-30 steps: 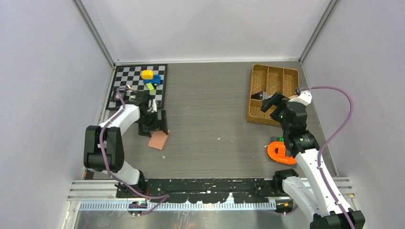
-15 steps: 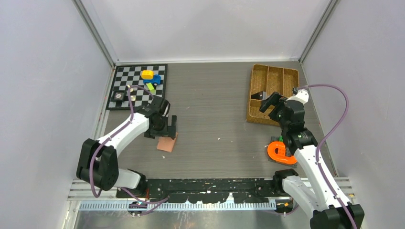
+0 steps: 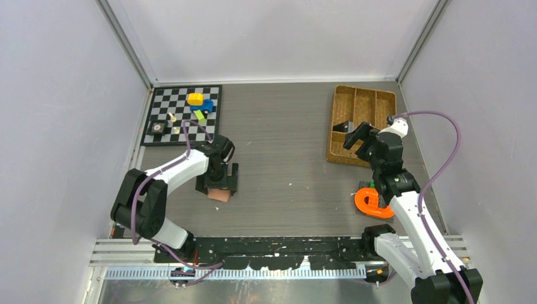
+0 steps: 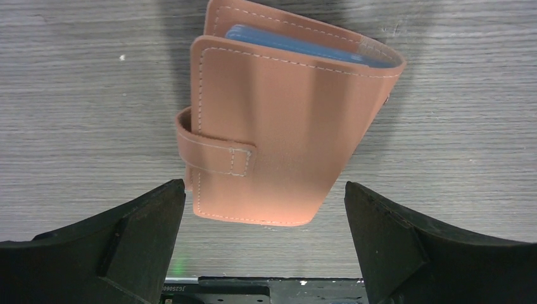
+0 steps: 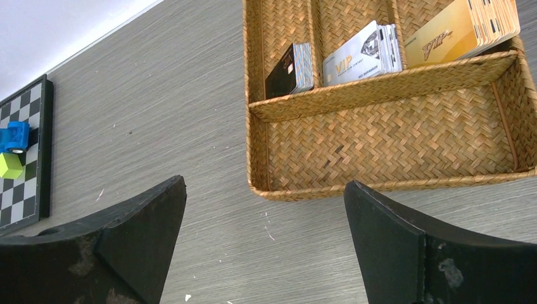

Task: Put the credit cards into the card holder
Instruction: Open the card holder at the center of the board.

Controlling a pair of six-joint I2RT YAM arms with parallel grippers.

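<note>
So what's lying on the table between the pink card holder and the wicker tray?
Only bare grey tabletop, apart from a tiny white speck. The top external view shows the whole stretch from the card holder to the wicker tray.

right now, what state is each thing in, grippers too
card holder, folded shut, flat on the table, blue edge showing in its fold
wicker tray, flat on the table, untouched
credit cards, leaning on edge in the wicker tray's far compartments, none held
left gripper, open, jaws either side of the card holder, not closed on it
right gripper, open, holding nothing, pointed at the wicker tray
</note>
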